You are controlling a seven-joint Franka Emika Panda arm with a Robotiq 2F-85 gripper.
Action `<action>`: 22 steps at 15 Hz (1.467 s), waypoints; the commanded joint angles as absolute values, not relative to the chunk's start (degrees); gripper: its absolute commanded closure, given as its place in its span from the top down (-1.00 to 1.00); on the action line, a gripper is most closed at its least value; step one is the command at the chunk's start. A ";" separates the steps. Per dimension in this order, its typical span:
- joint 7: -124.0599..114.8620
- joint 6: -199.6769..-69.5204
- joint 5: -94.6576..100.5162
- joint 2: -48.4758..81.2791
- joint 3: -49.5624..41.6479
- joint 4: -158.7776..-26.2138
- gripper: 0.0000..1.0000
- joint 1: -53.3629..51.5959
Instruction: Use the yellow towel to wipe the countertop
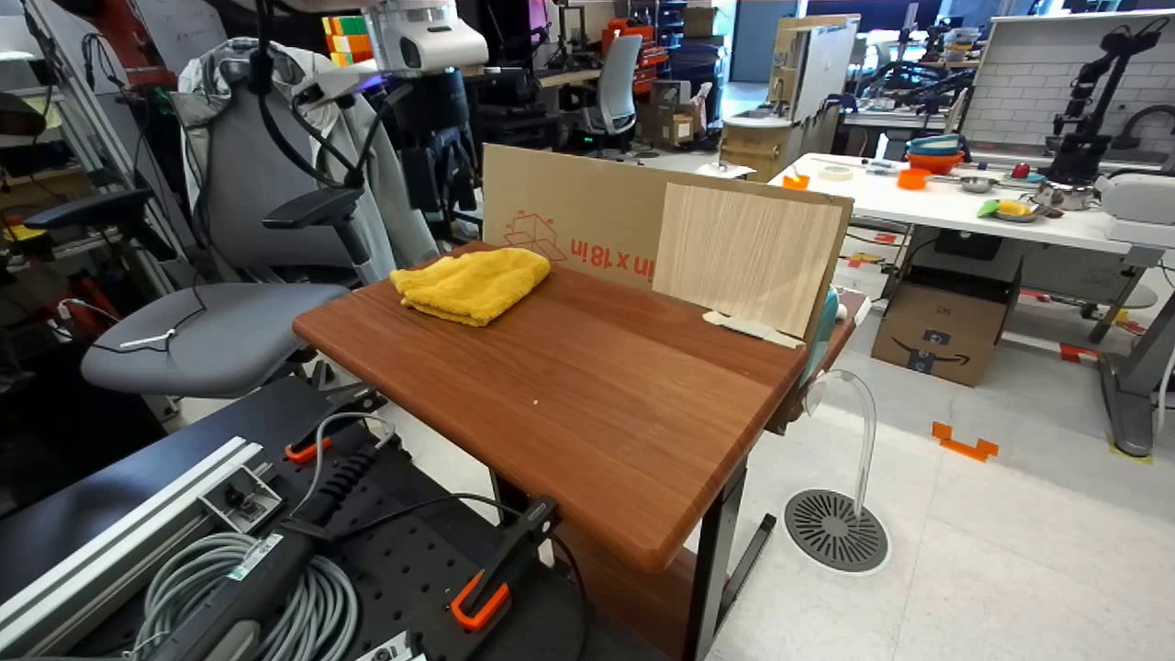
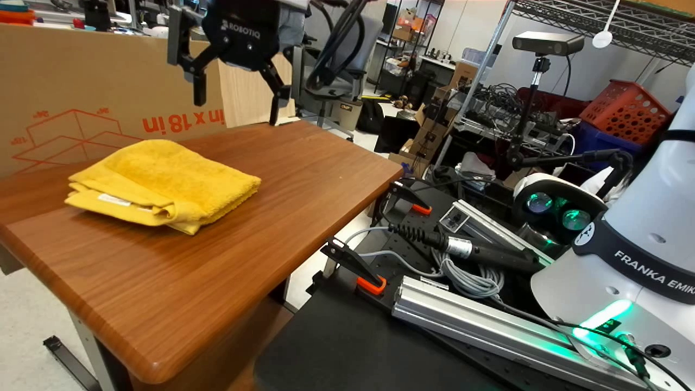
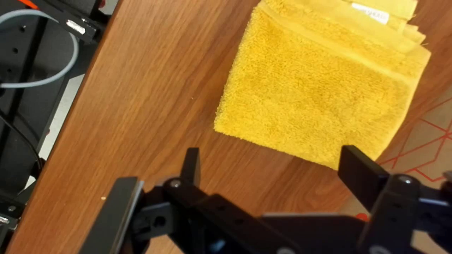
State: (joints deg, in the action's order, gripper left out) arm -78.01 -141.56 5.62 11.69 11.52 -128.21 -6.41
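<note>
The yellow towel (image 1: 473, 285) lies folded on the brown wooden countertop (image 1: 587, 404), near its far-left end in this exterior view. It also lies folded, with a white tag, on the countertop (image 2: 309, 179) in an exterior view (image 2: 174, 176). My gripper (image 2: 237, 106) is open and empty, above the countertop and apart from the towel. In the wrist view the gripper's fingers (image 3: 271, 155) are wide apart. The towel (image 3: 317, 84) lies beyond them, and the right finger overlaps its lower corner in the picture. Bare countertop (image 3: 141, 98) shows between the fingers.
A cardboard sheet (image 1: 587, 216) stands along the countertop's back edge, with a light wood-grain panel (image 1: 748, 252) against it. A black mounting board with clamps (image 1: 482, 597), a cable coil (image 1: 248, 597) and a metal rail (image 2: 467, 315) lies beside the front edge. A grey chair (image 1: 220, 330) stands near.
</note>
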 commanded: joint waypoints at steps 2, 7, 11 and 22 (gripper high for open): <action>-82.40 -141.01 7.23 18.76 6.95 -122.75 1.00 -11.98; -85.70 -142.22 6.61 25.71 3.84 -116.96 1.00 -15.80; -88.19 -142.80 6.69 31.11 1.75 -111.96 1.00 -18.50; -92.09 -145.11 6.41 36.50 -5.23 -108.99 1.00 -18.68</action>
State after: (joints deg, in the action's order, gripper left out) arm -89.75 -142.75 5.61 35.31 -2.98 -109.61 -18.83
